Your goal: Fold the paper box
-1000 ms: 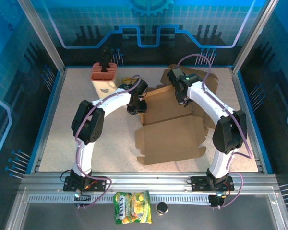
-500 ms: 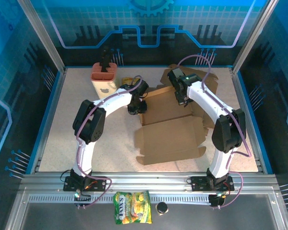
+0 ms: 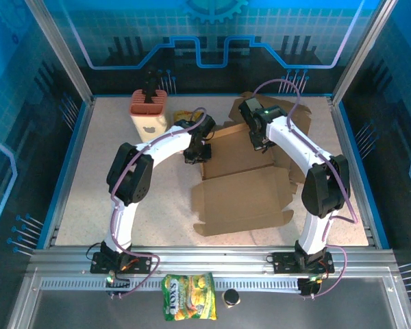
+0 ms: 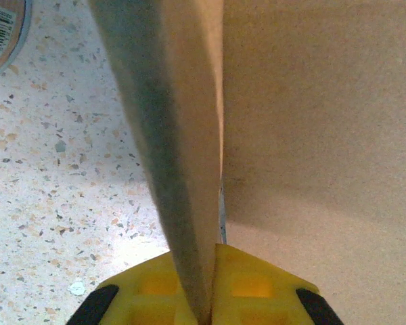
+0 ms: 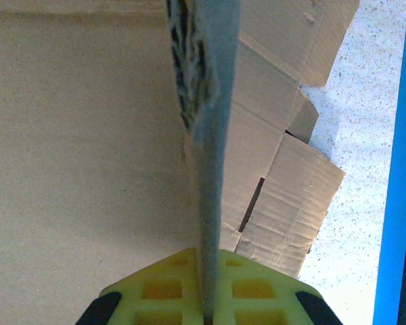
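From above, the box (image 3: 243, 195) lies as an open brown sheet on the speckled bench (image 3: 103, 157), right of the middle and between the two arms. Its near panel lies flat. Its far panels and flaps reach toward the back right corner. The left jaws are at the left edge of the far panel, and the right jaws are at its right side. A pink holder (image 3: 148, 110) stands at the back left of the bench. Something small and yellow (image 3: 181, 116) lies just beside it, partly behind the left arm (image 3: 157, 147). A snack bag (image 3: 188, 306) and a small dark cap (image 3: 230, 297) lie near each other in front of the arm bases.

In the left wrist view, the left jaws are closed on a flap (image 4: 183, 135) of the box. The flap stands on its edge and runs up from between the yellow pads (image 4: 250, 284). To the right of the flap is a wide brown panel (image 4: 318, 135). To the left is the bench (image 4: 54, 169). The rim of a can (image 4: 3, 27) with a barcode is in the upper left corner.

In the right wrist view, the right jaws are closed on another upright flap (image 5: 210, 135), thin and grey on its edge, between yellow pads (image 5: 162, 288). A flat panel (image 5: 74, 135) lies to the left. To the right, more folded flaps (image 5: 291, 196) lie on the bench (image 5: 365, 135), near its blue rim (image 5: 396, 169).
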Available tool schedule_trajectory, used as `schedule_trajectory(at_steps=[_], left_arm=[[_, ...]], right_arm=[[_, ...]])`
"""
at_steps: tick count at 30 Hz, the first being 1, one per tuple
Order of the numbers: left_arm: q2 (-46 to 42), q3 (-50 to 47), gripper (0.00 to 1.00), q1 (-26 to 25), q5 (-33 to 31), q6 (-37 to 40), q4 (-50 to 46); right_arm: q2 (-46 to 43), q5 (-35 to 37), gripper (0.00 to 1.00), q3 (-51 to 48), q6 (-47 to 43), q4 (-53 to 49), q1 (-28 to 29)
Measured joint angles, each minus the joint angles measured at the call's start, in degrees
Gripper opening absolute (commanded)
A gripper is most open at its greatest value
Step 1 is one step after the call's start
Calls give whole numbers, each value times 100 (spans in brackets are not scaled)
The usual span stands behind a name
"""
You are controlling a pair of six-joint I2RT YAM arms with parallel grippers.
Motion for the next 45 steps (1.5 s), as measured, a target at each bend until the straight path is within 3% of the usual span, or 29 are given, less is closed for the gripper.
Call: schedule_trajectory(at_steps=[1,4,7,17,23,26,35,45], left_arm=[[11,20,1,-7,-20,2,-13],[63,98,19,-24,-81,72,-87],[90,109,23,-28,-166,103,-164],[109,149,0,-44,-188,105,-190],[136,181,0,-44,-186,103,-197],[142,203,24,-44,-192,122,-216],[153,986,66,-59,-72,127,-601],[-481,1486,67,-55,262,11,-789]], right_arm=[[2,-2,0,0,2,0,0],[11,-2,0,0,7,-2,0],[13,-7,0,0,22,2,-13],[52,-133,0,0,63,-4,-42],[96,-153,0,0,105,-4,-68],[111,-155,0,0,127,-7,-76],[186,-439,0,0,260,-20,-275],[302,-1185,0,-35,695,-149,-911]])
